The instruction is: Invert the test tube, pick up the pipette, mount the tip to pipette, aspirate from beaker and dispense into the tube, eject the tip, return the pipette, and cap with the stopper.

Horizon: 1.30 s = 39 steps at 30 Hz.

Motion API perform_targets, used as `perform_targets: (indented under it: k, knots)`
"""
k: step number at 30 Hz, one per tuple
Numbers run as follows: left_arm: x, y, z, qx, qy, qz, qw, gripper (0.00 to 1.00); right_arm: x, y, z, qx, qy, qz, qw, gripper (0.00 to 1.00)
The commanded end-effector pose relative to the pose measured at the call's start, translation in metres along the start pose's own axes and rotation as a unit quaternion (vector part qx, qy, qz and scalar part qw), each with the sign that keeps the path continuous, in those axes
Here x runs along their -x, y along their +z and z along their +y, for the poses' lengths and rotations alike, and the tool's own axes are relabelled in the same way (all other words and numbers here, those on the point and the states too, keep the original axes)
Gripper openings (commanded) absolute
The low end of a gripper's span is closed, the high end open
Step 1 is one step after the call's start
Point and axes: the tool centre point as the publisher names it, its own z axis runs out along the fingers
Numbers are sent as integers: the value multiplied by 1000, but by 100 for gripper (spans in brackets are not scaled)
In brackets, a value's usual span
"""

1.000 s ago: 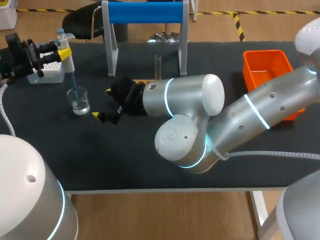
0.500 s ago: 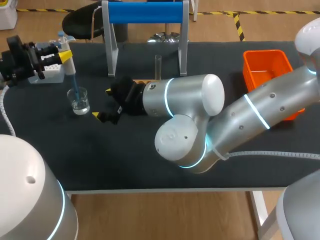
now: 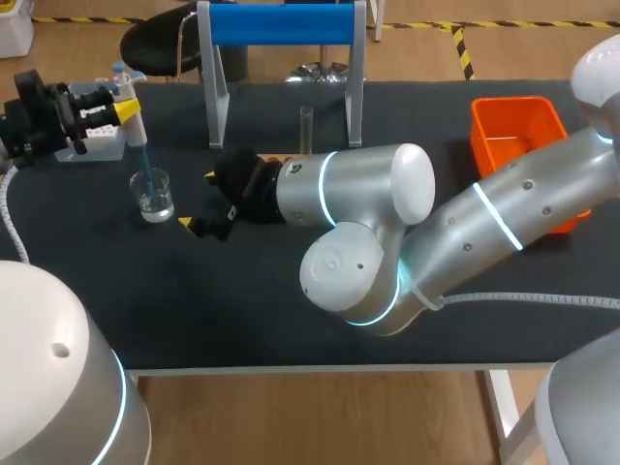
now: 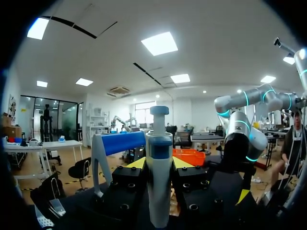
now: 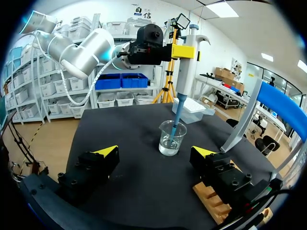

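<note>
At the table's left, my left gripper (image 3: 114, 108) is shut on the white and blue pipette (image 3: 132, 121), which it holds upright. The pipette's blue tip (image 3: 146, 174) dips into the glass beaker (image 3: 155, 196), which holds clear liquid. In the left wrist view the pipette (image 4: 159, 167) stands between the two fingers of the left gripper (image 4: 159, 163). My right gripper (image 3: 205, 201) lies open just right of the beaker with nothing in it. Its wrist view has the beaker (image 5: 171, 138) ahead of the open right gripper (image 5: 155, 152), the pipette (image 5: 185, 57) above. The test tube (image 3: 306, 128) stands upright behind my right wrist.
A white tip box (image 3: 97, 136) sits at the far left, behind the beaker. A blue-topped rack (image 3: 281, 27) stands at the back middle, an orange bin (image 3: 518, 140) at the right. A wooden block (image 5: 211, 201) lies under my right gripper's finger.
The left gripper with the pipette shifted slightly a second ago and has held still since; the tip stays in the beaker. The right arm has not moved.
</note>
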Motion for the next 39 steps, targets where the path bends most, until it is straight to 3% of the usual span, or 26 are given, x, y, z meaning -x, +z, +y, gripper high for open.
perform_targets:
  k: [1, 28, 34, 39]
  knots:
    - [0, 0, 0, 1, 0, 1, 1000, 0, -1, 1, 0, 0, 0, -1, 1000, 100]
    - [-1, 0, 0, -2, 1, 1, 1000, 0, -1, 1, 0, 0, 0, -1, 1000, 100]
    - [-1, 0, 0, -2, 1, 1, 1000, 0, 11, -24, 22, 11, -17, 26, 999, 100]
    - [-1, 0, 0, -2, 1, 1, 1000, 0, 24, -47, 57, 33, -47, 64, 996, 100]
